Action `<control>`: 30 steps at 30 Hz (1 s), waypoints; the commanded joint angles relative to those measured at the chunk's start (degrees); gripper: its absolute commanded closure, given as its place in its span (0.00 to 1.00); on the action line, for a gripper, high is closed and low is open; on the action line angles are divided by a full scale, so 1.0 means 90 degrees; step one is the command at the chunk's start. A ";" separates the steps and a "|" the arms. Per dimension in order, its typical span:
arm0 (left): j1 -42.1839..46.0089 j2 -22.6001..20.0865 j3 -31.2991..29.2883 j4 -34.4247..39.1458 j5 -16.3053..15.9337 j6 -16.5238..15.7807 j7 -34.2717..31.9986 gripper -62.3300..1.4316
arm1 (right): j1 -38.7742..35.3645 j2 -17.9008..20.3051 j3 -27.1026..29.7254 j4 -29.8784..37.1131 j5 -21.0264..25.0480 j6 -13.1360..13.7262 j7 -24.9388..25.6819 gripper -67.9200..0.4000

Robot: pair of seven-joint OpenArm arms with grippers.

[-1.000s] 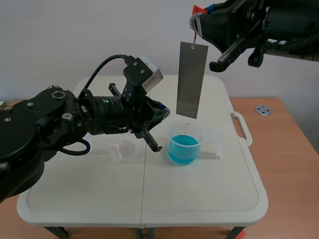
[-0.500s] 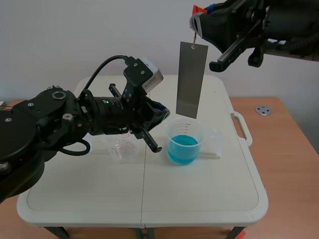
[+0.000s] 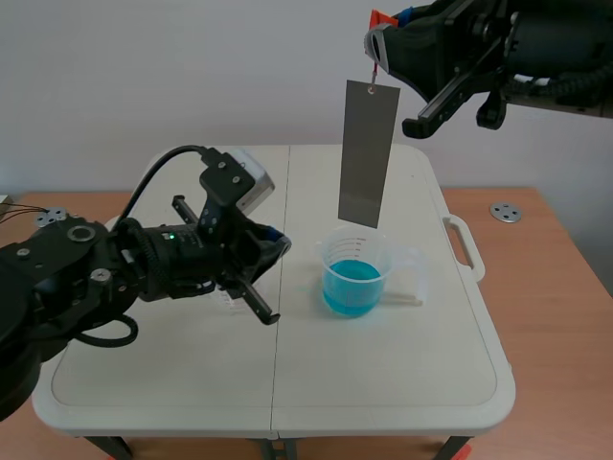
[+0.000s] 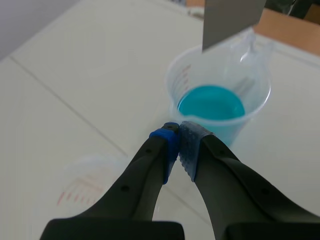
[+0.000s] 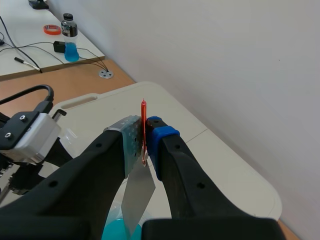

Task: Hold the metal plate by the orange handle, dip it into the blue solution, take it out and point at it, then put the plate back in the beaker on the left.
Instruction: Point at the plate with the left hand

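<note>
Upper right of frame: right end effector [image 3: 378,43] clamps one thin orange handle [image 3: 381,17]; one flat grey rectangular metal plate [image 3: 368,153] hangs above one clear plastic beaker [image 3: 355,273] of blue solution. Left end effector [image 4: 179,141] pinched together, empty.

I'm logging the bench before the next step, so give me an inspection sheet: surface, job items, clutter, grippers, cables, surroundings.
Surface: white folding table, no spills seen.
Job's things: metal plate hangs upright above the beaker of blue solution, out of the liquid; clear beaker under the left gripper.
Clutter: bottle and tape roll on a pale side bench.
Grippers: left gripper shut on nothing; right gripper shut on the orange handle.
Cables: black cable loops over the left arm; wires on the side bench.
Surroundings: white wall; metal disc on the wooden surface.
</note>
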 commanded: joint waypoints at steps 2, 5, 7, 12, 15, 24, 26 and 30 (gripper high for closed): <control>0.0389 -0.0398 -0.0459 0.0498 -0.0070 0.0007 -0.0117 0.95 | 0.0114 0.0017 0.0044 0.0092 0.0090 0.0034 0.0097 0.97; 0.0993 -0.0814 -0.0954 0.0903 -0.0121 0.0007 -0.0192 0.95 | 0.0114 0.0017 0.0044 0.0092 0.0090 0.0034 0.0097 0.97; 0.1484 -0.1090 -0.1331 0.1166 -0.0141 0.0010 -0.0262 0.95 | 0.0114 0.0017 0.0044 0.0092 0.0090 0.0034 0.0097 0.97; 0.2890 -0.1664 -0.2317 0.1598 -0.0214 0.0010 -0.0763 0.95 | 0.0114 0.0017 0.0044 0.0092 0.0090 0.0034 0.0097 0.97; 0.3708 -0.1902 -0.2798 0.1656 -0.0216 0.0083 -0.1149 0.95 | 0.0114 0.0017 0.0044 0.0092 0.0090 0.0034 0.0095 0.97; 0.5865 -0.2076 -0.3623 0.1656 -0.0216 0.0631 -0.1902 0.95 | 0.0114 0.0017 0.0044 0.0092 0.0090 0.0034 0.0097 0.97; 0.6251 -0.2076 -0.3640 0.1644 -0.0214 0.0678 -0.1962 0.95 | 0.0114 0.0017 0.0044 0.0092 0.0090 0.0034 0.0097 0.97; 0.6851 -0.2023 -0.3638 0.1634 -0.0214 0.0726 -0.1972 0.95 | 0.0114 0.0017 0.0044 0.0090 0.0090 0.0034 0.0095 0.97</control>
